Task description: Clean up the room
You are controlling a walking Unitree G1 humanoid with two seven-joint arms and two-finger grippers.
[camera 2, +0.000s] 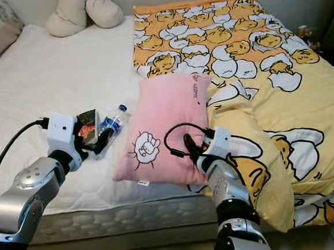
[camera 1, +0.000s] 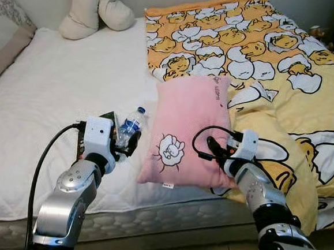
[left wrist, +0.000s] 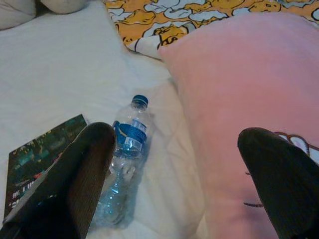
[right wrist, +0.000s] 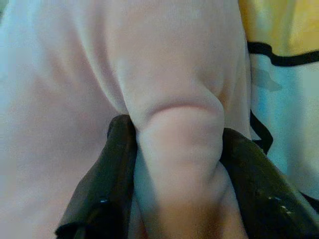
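My right gripper (right wrist: 174,174) pinches pink pillow (camera 1: 184,126) fold; left gripper (left wrist: 174,169) wide over water bottle (left wrist: 122,169). I'd lift slowly, keeping pinch deep.

Both arms are shiny silver metal with rounded, segmented housings and darker black joints in between. Each wrist ends in a boxy white module. The left gripper (camera 1: 129,144) and right gripper (camera 1: 214,149) have long matte black fingers (left wrist: 87,169). A thick black cable runs along the left arm, and a thinner black wire loops off the right wrist.
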